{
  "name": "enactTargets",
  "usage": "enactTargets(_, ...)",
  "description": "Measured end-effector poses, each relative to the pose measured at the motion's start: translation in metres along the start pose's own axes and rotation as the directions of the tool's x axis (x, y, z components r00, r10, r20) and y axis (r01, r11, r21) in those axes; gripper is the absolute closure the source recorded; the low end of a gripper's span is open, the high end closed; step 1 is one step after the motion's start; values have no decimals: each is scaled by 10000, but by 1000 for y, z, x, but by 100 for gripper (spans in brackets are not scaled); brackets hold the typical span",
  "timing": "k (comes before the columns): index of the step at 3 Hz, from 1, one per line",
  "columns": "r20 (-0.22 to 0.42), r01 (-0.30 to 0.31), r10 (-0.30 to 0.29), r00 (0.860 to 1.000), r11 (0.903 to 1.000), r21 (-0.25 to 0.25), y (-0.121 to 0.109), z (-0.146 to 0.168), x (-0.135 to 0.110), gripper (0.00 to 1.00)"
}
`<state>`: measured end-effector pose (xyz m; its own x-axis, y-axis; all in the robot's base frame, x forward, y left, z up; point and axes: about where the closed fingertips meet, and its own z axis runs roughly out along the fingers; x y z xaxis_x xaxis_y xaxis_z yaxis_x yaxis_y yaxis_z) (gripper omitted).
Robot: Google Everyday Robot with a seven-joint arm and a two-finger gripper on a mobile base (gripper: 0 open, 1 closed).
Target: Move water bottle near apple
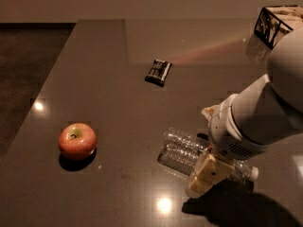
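The water bottle (182, 151) lies on its side on the dark table, its white cap (253, 174) pointing right. The apple (77, 141), red-pink with a yellowish top, stands to its left, about a bottle length away. My gripper (208, 145) is over the bottle's right half, open, with one cream finger (204, 178) on the near side and the other (211, 112) on the far side. The white arm hides the bottle's label part.
A small dark packet (158, 72) lies farther back at the table's middle. A black wire basket (277, 25) stands at the back right corner. The table's left edge (47, 98) runs diagonally beside the dark floor.
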<state>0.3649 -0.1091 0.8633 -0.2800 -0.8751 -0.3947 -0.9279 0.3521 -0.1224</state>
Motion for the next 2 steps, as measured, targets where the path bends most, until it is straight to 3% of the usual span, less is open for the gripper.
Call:
enactTargets(1, -124, -393, 391, 9992, 9991, -164, -10, 10, 6, 17)
enactTargets(2, -294, -601, 590, 9978, 9975, -382, -14, 11, 6, 41)
